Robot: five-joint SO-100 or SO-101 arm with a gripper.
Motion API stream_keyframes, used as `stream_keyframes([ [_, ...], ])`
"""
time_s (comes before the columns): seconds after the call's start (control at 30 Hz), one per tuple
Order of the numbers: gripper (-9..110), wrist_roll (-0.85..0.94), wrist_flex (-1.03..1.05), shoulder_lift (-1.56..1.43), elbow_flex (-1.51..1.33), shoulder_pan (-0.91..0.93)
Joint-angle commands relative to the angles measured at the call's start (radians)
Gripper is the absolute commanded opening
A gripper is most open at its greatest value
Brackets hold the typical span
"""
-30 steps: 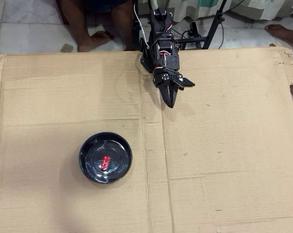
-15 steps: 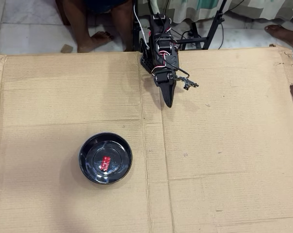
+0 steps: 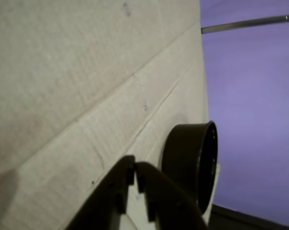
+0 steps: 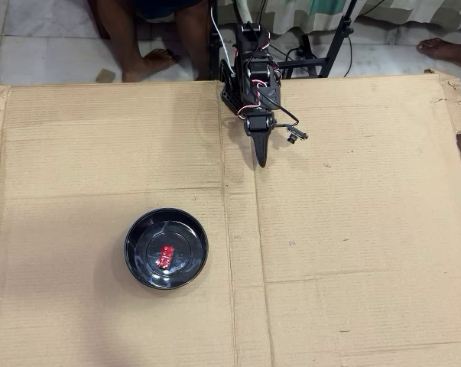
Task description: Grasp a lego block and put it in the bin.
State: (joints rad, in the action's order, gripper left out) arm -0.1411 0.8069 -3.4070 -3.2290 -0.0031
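Observation:
The lego block (image 4: pixel 166 255), small and bright red, lies in the flat centre of the bin (image 4: pixel 135 229), a round glossy black bowl on the cardboard left of centre in the overhead view. My gripper (image 4: pixel 261 162) is far from it, up near the arm's base at the back, pointing down the sheet with its jaws together and nothing between them. In the wrist view the gripper (image 3: pixel 133 166) shows as two dark fingers nearly touching. Beyond them the bin (image 3: pixel 185 155) is seen from the side, and its wall hides the block.
A large cardboard sheet (image 4: pixel 352 229) with fold seams covers the table top. Bare feet (image 4: pixel 150 63) and a black stand's legs (image 4: pixel 333 46) sit behind its back edge. Another foot (image 4: pixel 448 52) is at the top right.
The gripper has stayed near the arm's base, turned about its wrist and closed its jaws. The block has stayed in the bin.

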Motion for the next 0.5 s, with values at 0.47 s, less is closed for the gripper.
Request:
stream_keyframes([
  [0.47,0,0.049,0.15,-0.014,-0.012,0.006],
])
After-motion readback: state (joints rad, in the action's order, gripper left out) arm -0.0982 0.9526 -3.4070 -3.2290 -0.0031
